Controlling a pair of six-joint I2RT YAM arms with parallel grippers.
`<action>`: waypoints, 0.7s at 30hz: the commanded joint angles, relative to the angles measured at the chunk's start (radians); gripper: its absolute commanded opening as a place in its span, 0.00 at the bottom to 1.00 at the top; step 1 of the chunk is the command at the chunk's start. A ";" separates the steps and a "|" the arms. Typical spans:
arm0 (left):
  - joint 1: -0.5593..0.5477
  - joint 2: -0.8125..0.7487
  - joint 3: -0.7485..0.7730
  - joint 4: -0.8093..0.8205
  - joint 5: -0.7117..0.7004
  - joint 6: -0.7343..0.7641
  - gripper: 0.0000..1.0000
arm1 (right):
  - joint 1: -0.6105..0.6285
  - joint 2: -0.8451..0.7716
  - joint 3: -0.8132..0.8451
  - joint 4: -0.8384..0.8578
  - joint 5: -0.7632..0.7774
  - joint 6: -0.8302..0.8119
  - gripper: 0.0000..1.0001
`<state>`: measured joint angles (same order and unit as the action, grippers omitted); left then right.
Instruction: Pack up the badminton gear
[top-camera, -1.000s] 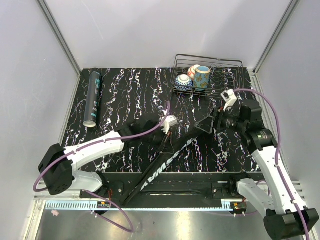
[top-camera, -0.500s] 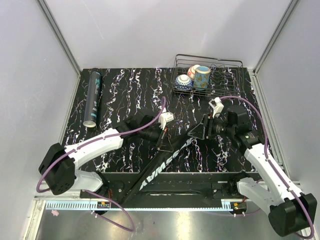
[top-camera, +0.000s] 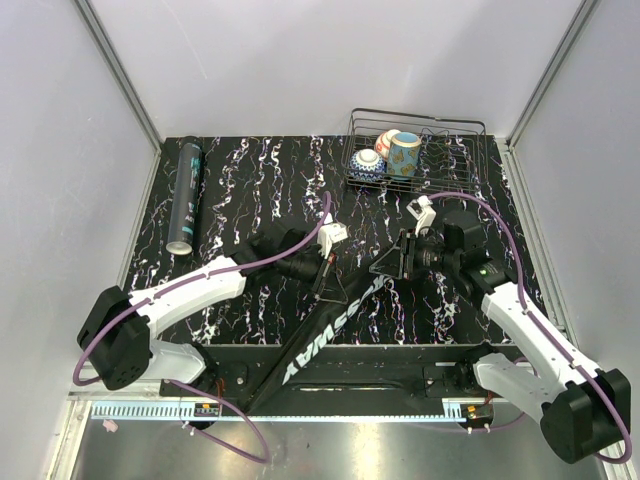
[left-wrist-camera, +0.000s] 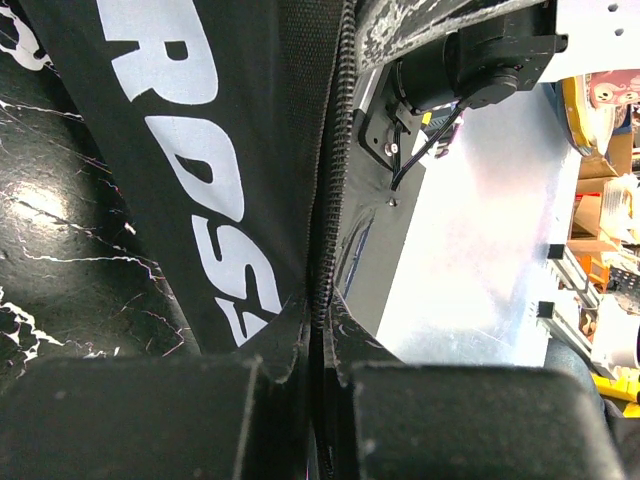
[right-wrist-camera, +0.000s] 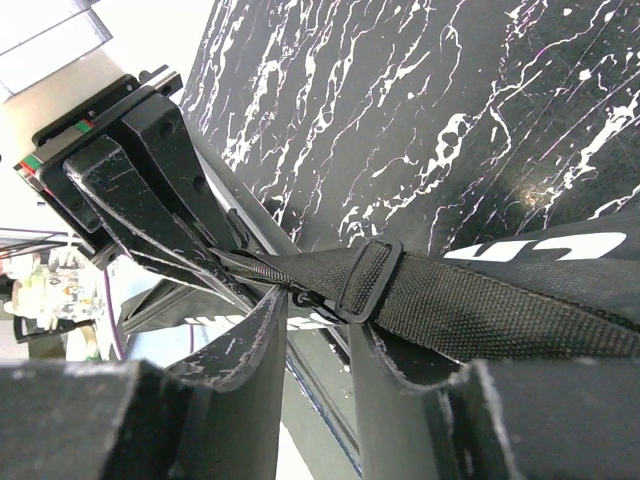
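Marbled table (top-camera: 250, 180); left hand (left-wrist-camera: 318, 335) clamps bag (left-wrist-camera: 200, 180) zipper edge, right hand (right-wrist-camera: 315, 320) closing on strap (right-wrist-camera: 480, 300); contents hidden.

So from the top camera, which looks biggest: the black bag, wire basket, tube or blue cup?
1. The black bag and wire basket: hard to rank, since the bag is longer and the basket is wider.
2. The tube: long but thin.
3. The blue cup: clearly the smallest.
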<state>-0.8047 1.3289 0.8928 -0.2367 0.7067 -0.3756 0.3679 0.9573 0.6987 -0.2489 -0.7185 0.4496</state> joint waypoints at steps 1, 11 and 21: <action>0.004 -0.010 0.012 0.091 0.083 -0.014 0.00 | 0.011 -0.011 0.002 0.082 0.007 0.023 0.32; 0.009 -0.016 0.014 0.059 0.062 0.009 0.00 | 0.011 -0.020 0.004 0.057 0.077 0.058 0.00; 0.009 -0.002 0.055 0.008 -0.027 0.050 0.00 | 0.172 0.044 -0.014 0.163 0.164 0.202 0.00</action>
<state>-0.7975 1.3289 0.8898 -0.2562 0.6849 -0.3508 0.4267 0.9554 0.6872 -0.2016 -0.6388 0.5636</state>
